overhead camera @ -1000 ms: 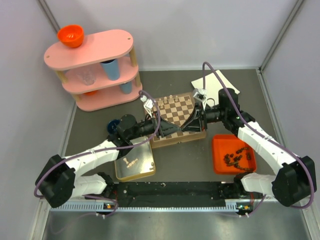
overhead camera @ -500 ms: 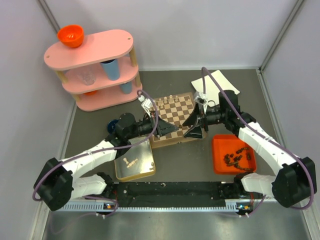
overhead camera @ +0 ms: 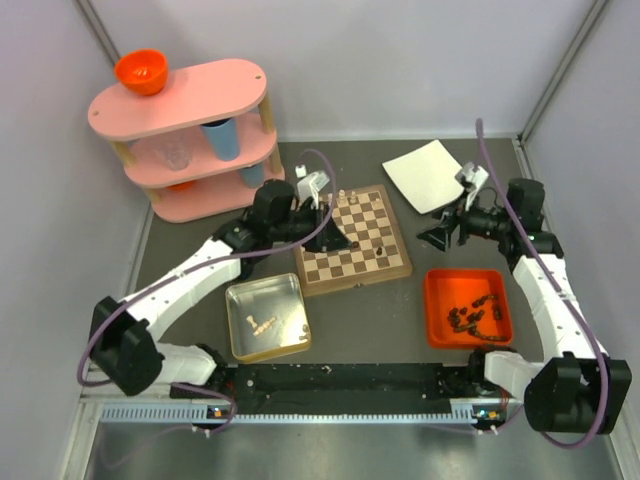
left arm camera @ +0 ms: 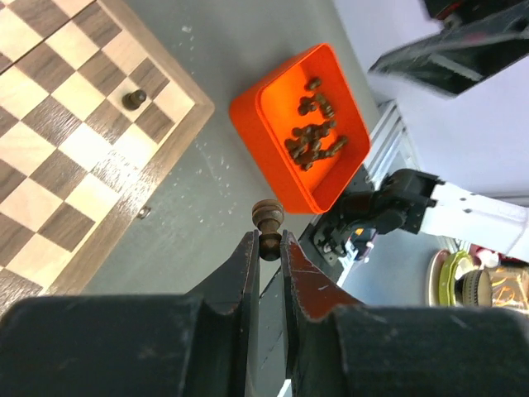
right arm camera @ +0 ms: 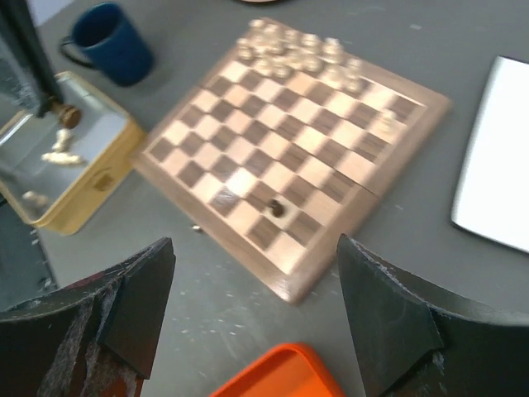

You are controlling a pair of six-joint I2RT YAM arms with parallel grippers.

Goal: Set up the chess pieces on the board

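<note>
A dark brown chessman [left arm camera: 266, 213] is pinched by its head end between the clenched fingers of the left gripper [left arm camera: 269, 241], base poking clear, held above the board [overhead camera: 355, 268] near its middle. One dark piece [left arm camera: 132, 99] stands by the board's edge, and pale ones [right arm camera: 285, 41] crowd the far rank. The right gripper [overhead camera: 436, 232] hangs spread wide and empty beside the board. With so slim a hold, the chessman may twist, or topple on release.

Blur merges the cream pieces [right arm camera: 293, 48] in the right wrist view. Left wrist view crops the board [left arm camera: 50, 149]; fingers [left arm camera: 240, 281] partly hide a dark piece's [left arm camera: 267, 220] head
</note>
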